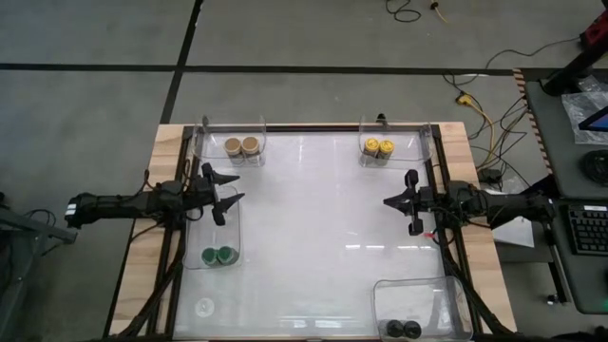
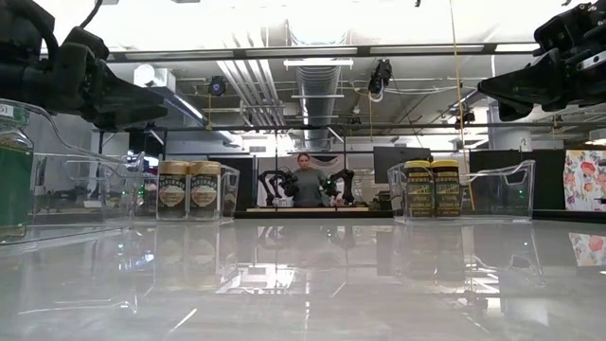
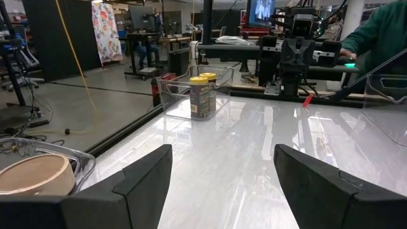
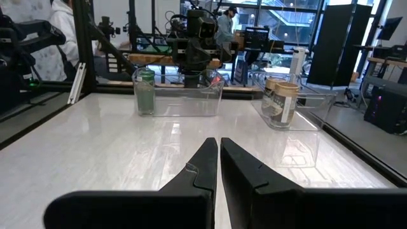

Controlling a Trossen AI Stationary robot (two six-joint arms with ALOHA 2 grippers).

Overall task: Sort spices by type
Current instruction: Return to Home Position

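Four clear bins each hold a pair of jars. The tan-lidded jars [image 1: 240, 146] stand in the far-left bin and the yellow-lidded jars [image 1: 378, 147] in the far-right bin. The green-lidded jars [image 1: 219, 255] stand in the left bin, and the black-lidded jars [image 1: 404, 330] in the near-right bin. My left gripper [image 1: 233, 190] [image 3: 222, 184] hovers open above the left bin's far end, pointing toward the table's right. My right gripper [image 1: 389, 201] [image 4: 218, 165] hovers shut near the right edge and points left. Both are raised above the table in the low view, the left gripper [image 2: 123, 95] and the right gripper [image 2: 511, 90].
The glossy white table [image 1: 313, 218] lies bare between the two grippers. Its dark frame rails [image 1: 439, 161] run along the sides. Cables [image 1: 475, 114] and a desk with a keyboard [image 1: 587, 228] lie off to the right. A person [image 2: 308, 180] sits beyond the far edge.
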